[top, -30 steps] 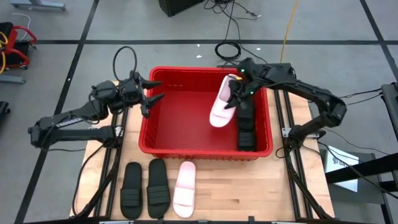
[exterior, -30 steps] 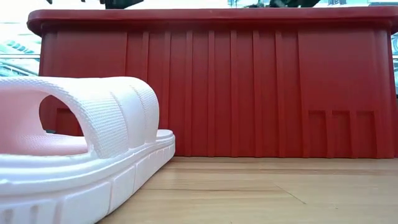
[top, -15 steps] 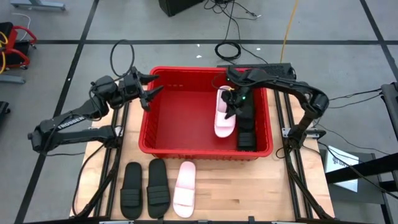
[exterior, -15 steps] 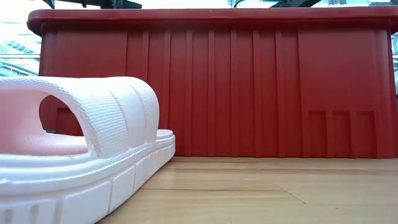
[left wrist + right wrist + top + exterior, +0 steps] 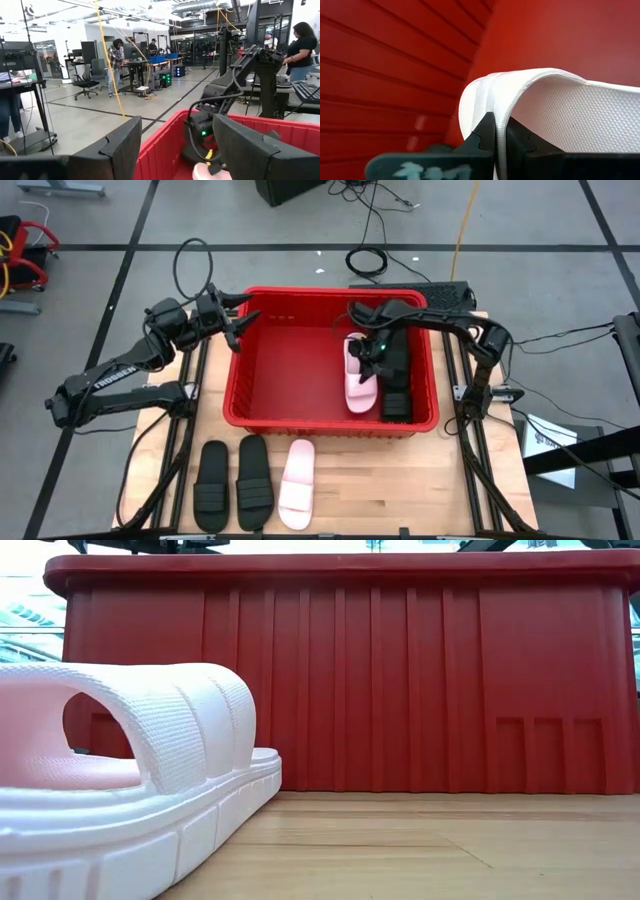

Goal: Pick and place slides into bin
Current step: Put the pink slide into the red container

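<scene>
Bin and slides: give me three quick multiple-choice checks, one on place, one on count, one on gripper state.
1. Where is the pale slide that the right gripper holds?
A. Inside the bin
B. On the table in front of the bin
C. On the floor

2. How many slides lie on the table in front of the bin?
A. One
B. Three
C. Five

3. How are the left gripper's fingers?
A. Shut on a black slide
B. Shut on the bin rim
C. Open, holding nothing

Answers:
1. A: the high view shows it inside the red walls, beside black slides at the bin's right side.
2. B: two black slides and one pale one lie side by side.
3. C: the fingers are spread over the bin's left rim with nothing between them.
</scene>
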